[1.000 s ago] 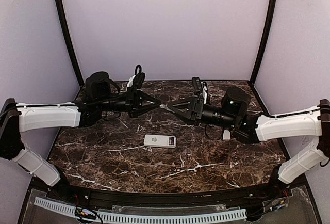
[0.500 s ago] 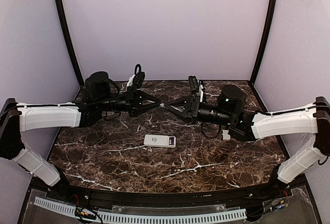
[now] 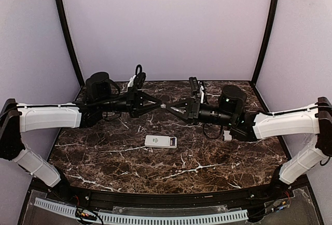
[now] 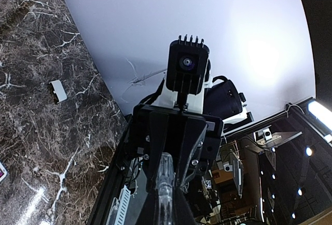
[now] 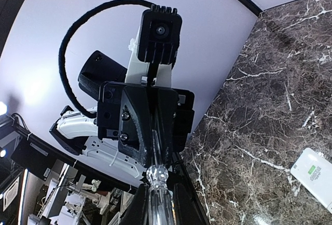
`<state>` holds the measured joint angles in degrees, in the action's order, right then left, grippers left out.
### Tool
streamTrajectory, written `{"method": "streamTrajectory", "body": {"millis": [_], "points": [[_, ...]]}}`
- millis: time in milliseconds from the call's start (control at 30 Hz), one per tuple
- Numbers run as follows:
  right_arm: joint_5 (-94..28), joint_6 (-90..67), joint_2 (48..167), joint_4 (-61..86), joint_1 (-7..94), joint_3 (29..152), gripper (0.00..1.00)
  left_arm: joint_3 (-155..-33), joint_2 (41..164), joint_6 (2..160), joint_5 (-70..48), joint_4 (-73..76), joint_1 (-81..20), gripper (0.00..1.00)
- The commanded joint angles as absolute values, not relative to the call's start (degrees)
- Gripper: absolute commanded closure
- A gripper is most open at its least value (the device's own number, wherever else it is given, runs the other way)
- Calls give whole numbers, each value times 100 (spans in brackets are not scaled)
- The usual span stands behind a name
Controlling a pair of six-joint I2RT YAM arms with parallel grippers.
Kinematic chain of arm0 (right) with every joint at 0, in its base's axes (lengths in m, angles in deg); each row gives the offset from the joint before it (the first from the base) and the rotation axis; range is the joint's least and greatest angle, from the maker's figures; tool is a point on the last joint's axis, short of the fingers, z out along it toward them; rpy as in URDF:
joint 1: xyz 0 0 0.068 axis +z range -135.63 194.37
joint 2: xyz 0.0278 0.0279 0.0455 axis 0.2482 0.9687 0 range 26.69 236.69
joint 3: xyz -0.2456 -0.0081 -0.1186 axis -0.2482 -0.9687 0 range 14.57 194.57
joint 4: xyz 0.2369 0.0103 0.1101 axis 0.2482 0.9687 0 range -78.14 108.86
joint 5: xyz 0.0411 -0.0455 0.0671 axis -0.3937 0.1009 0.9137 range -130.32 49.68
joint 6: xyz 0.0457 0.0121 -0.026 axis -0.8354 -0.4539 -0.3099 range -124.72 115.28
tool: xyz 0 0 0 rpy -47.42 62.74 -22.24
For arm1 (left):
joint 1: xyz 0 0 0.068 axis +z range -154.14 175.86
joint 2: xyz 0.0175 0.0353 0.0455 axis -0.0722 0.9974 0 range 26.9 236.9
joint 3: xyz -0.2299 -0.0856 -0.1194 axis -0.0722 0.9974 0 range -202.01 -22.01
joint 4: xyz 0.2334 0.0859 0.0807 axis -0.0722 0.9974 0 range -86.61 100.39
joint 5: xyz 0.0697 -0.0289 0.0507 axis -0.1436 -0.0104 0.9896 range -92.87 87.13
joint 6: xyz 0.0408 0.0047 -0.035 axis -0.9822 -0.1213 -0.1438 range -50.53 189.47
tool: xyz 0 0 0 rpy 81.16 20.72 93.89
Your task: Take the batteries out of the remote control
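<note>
The remote control (image 3: 161, 141) lies flat on the dark marble table (image 3: 104, 157), face down, below and in front of both grippers. Its end shows in the right wrist view (image 5: 314, 176). Batteries show in its open compartment. My left gripper (image 3: 157, 104) and right gripper (image 3: 172, 109) meet tip to tip in the air above the table's middle. Between them is a clear-handled tool like a small screwdriver (image 3: 165, 106). The right gripper (image 5: 157, 201) is shut on its clear handle (image 5: 157, 176). The left gripper (image 4: 165, 207) is shut on its thin end, with the handle (image 4: 164, 178) running ahead.
A small white squarish piece (image 4: 58, 91) lies on the table toward the right side, seen under the right arm (image 3: 227, 135) from above. Lilac walls close the back and sides. A black rail (image 3: 166, 196) runs along the near edge.
The right gripper's fingers have closed onto the tool's handle, and that arm has shifted slightly left. The left arm and the remote control have not moved.
</note>
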<state>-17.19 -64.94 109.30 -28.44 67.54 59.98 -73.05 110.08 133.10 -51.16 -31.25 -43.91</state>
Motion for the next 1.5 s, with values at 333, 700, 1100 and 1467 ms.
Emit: {"method": "streamTrajectory", "body": {"millis": [333,700,1100,1467], "points": [[-1820,-6209,10668,-2271,6754,6204,100,-7260,10938,12950,-5053,-2640,-4417,76],[-2459,-5721,9655,-712,6754,5848,100,-7606,10321,11111,-4628,-260,-3848,6],[-3050,-5219,8991,1105,6755,5883,100,-8297,10182,7855,-2766,2595,-3664,5],[-3251,-4561,8922,2805,6755,6356,100,-8118,10868,5461,-2734,2654,-3680,11]]}}
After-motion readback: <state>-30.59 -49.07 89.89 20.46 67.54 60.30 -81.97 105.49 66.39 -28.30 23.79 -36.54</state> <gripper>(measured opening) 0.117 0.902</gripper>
